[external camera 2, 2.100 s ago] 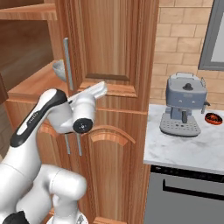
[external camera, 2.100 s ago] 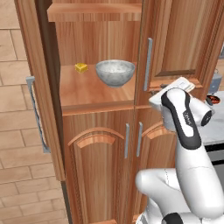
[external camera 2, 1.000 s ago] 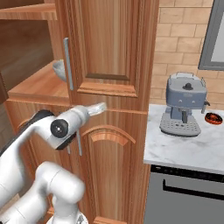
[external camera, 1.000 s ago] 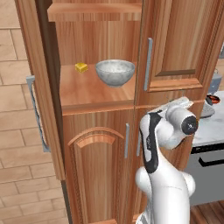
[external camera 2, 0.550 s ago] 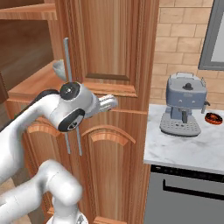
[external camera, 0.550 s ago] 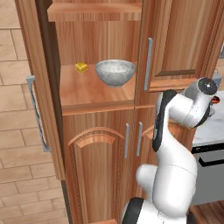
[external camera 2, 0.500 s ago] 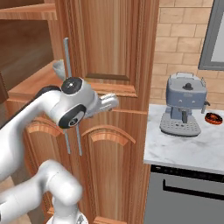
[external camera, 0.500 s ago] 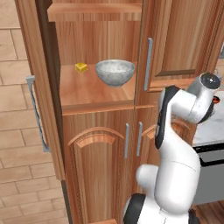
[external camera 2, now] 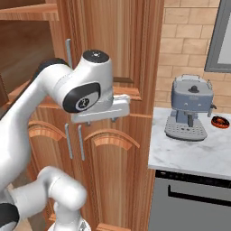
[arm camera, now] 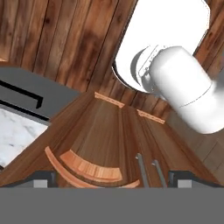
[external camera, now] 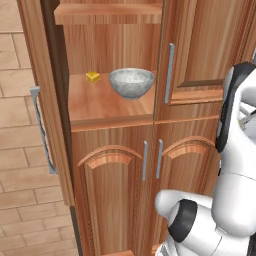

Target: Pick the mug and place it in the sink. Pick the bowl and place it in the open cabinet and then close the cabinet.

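— Where is the bowl (external camera: 131, 82)?
— It sits on the cabinet (external camera: 115, 105) shelf, near a small yellow thing (external camera: 92, 77). The left door is open.
— And your end effector (arm camera: 112, 177)?
— My end effector is wide open and empty, before the low arched doors (arm camera: 100, 144).

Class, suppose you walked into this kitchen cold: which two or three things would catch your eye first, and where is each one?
The speckled grey bowl sits on the open cabinet shelf, a small yellow block just left of it. The cabinet's left door stands swung wide open. In the right base view, a grey coffee machine stands on the marble counter right of the cabinet.
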